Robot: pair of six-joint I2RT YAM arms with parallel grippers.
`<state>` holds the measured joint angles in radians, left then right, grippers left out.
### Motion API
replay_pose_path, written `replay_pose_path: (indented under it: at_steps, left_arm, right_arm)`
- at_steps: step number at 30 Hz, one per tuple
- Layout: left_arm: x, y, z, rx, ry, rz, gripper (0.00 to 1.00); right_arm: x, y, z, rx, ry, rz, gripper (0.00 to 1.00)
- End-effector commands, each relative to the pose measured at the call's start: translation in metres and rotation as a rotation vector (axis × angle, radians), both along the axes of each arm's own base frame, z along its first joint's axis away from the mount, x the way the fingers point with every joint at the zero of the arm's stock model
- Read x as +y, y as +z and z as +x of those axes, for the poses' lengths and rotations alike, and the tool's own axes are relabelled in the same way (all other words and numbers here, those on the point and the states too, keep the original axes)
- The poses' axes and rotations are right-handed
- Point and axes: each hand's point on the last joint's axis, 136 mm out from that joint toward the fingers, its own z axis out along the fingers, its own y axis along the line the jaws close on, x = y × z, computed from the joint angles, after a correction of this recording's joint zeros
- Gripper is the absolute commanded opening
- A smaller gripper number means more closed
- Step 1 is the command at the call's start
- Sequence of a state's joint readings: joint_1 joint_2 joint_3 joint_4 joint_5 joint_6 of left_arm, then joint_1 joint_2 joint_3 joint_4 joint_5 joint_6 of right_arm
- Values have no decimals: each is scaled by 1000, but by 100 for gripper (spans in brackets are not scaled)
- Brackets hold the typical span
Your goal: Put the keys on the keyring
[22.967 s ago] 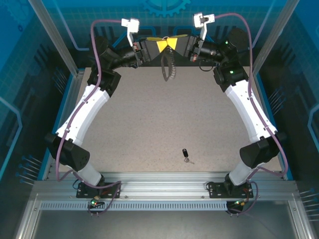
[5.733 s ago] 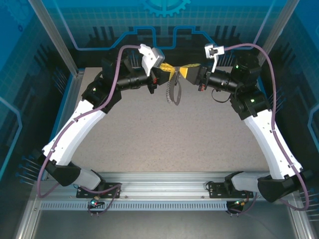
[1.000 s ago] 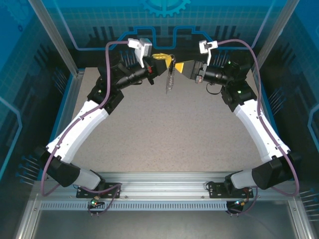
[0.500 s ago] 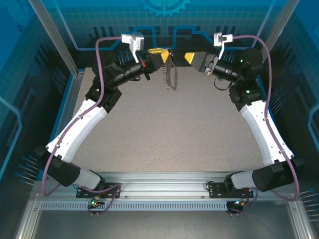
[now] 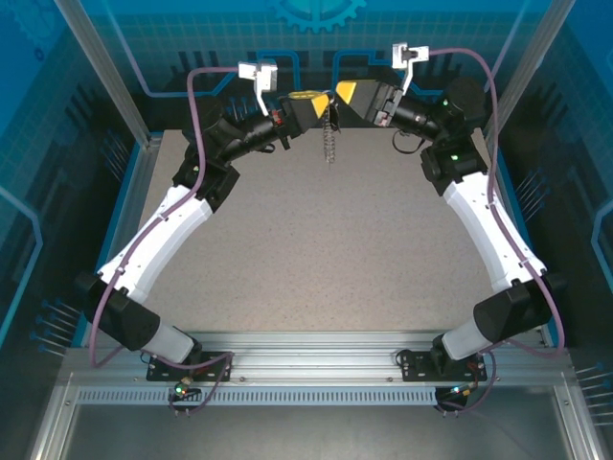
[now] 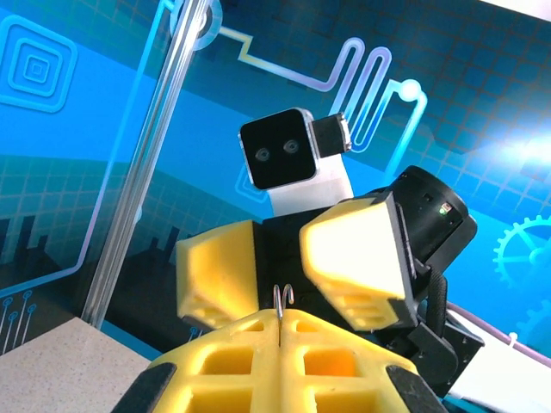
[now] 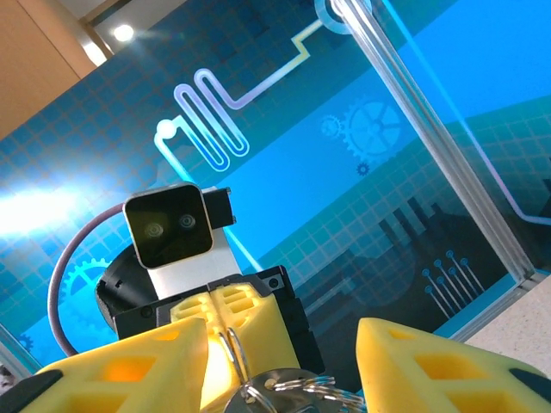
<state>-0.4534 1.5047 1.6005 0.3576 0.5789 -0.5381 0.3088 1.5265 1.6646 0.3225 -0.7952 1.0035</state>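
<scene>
My left gripper (image 5: pixel 319 100) is raised at the back of the table and shut on the keyring's thin wire loop (image 6: pixel 281 299). The keyring (image 5: pixel 330 129) hangs below it with its silvery beaded chain (image 5: pixel 331 146) dangling. A round metal piece with small rings (image 7: pixel 288 391) sits just under the pinched wire. My right gripper (image 5: pixel 342 93) faces the left one tip to tip. It is open, its yellow fingers (image 7: pixel 129 370) standing either side of the ring without touching it. The keys are hidden.
The speckled tabletop (image 5: pixel 326 249) lies well below both grippers. Blue printed panels and aluminium posts (image 5: pixel 96 67) wall the table at the back and sides. Both arms arch in from the near rail (image 5: pixel 316 350).
The right gripper opened, drew back to the right, then came in again to face the left gripper. The left gripper closed on the ring and stayed about level; the chain swung.
</scene>
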Motion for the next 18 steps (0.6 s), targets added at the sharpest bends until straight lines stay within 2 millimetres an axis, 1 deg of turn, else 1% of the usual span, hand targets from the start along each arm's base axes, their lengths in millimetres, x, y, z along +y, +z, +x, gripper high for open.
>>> replay_pose_path:
  at_steps: [1,5,10,14,18]
  left_arm:
    - [5,16,-10,-51,-20,-43,0]
    - [8,16,-9,-49,-11,-51,0]
    - [9,16,-8,-46,-4,-60,0]
    - [10,17,-7,-46,-2,-65,0]
    - [10,15,-7,-41,-3,-65,0]
  right_arm:
    - [7,18,-17,-75,43,20,47]
    - [10,12,-21,-69,52,19,44]
    - [9,5,-24,-56,48,16,41]
    - [8,3,-25,-50,46,17,35]
    - [8,4,-24,-53,49,22,30]
